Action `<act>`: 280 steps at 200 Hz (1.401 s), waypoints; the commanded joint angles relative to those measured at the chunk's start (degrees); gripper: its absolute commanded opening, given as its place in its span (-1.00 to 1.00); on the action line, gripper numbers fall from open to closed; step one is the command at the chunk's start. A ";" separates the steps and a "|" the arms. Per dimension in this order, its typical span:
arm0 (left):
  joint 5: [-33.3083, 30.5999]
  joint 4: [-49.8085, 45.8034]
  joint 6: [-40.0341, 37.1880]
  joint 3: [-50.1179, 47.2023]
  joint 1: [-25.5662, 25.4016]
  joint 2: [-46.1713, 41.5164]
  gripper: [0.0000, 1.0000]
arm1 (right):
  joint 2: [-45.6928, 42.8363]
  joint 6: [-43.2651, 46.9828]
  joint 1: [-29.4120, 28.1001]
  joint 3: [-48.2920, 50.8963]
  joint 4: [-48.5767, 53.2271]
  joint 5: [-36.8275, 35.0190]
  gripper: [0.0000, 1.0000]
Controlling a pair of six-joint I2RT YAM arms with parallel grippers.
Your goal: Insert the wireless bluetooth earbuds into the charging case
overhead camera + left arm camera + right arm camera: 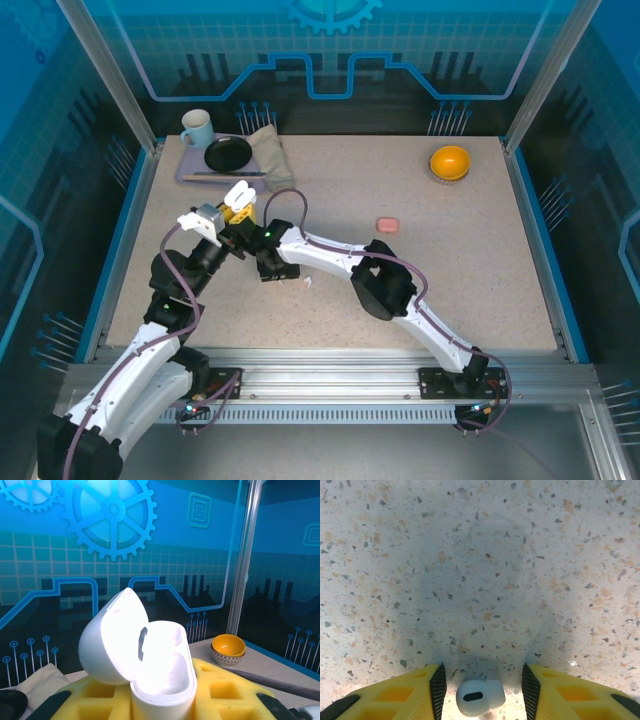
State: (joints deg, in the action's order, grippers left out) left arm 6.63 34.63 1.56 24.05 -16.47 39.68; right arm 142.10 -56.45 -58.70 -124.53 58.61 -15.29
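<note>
Now, left pincer (162,702) pinching open case (165,655), right pincer (481,681) spread round earbud (480,698) — bowl (228,649) beyond.

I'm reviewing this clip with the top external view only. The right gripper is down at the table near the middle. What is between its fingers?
Observer: A white earbud lies on the table between the right gripper's open fingers, with a gap on each side.
Operator: And the white case in the left gripper, is its lid open or shut?
Observer: Open. The lid is swung back, and the charging case stands upright, clamped in the left gripper.
</note>
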 commanded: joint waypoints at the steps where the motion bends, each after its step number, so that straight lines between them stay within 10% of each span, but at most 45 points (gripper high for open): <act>1: -1.01 2.35 -0.06 0.45 -0.39 -0.98 -1.00 | 1.94 0.46 -1.22 -1.51 1.86 -1.16 -0.11; 280: -0.99 1.88 0.29 1.07 -0.38 -0.55 -1.00 | -3.17 -2.41 -1.61 5.13 -0.64 -2.79 -0.50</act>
State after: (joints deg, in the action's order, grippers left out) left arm 6.63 34.83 1.58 24.05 -16.47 39.68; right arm 141.27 -57.04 -59.59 -122.83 56.60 -16.53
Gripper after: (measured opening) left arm 0.231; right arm 0.254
